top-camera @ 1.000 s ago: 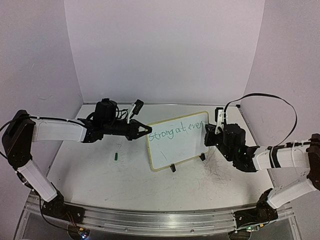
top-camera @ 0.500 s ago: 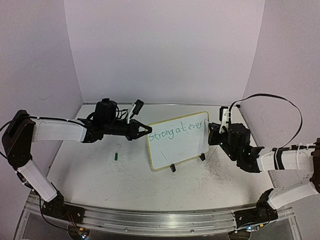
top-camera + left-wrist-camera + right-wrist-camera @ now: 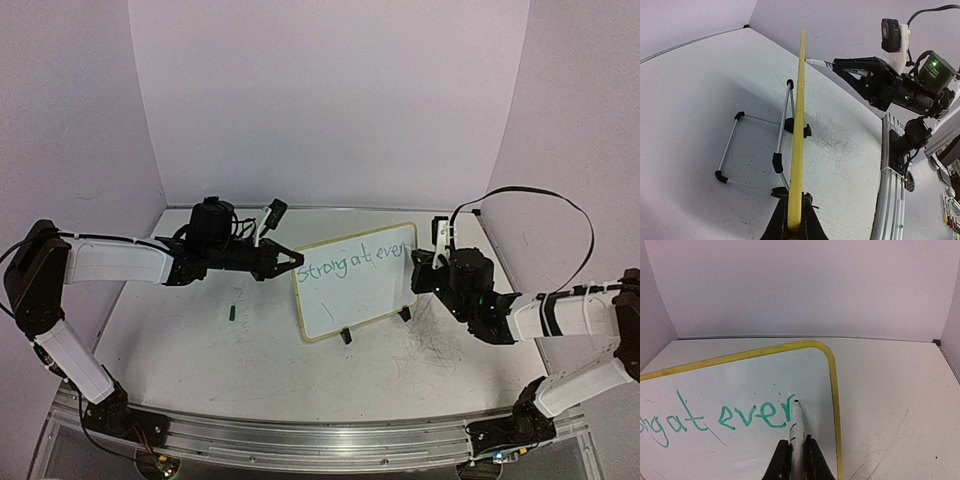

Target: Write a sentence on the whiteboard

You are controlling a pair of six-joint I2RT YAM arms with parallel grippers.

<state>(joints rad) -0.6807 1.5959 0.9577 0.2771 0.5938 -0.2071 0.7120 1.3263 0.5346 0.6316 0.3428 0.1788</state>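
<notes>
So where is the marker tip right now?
In the right wrist view, the marker tip sits on the whiteboard just after "ever", beside the board's right yellow edge.

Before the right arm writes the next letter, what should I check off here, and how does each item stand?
1. The left claw shut on the whiteboard's edge: ok.
2. The right claw shut on the marker: ok.
3. Marker tip at the end of "ever" in the sentence: ok.
4. Whiteboard upright on its wire stand: ok.
5. Room for another letter before the yellow frame: cannot tell, the gap is narrow.
</notes>
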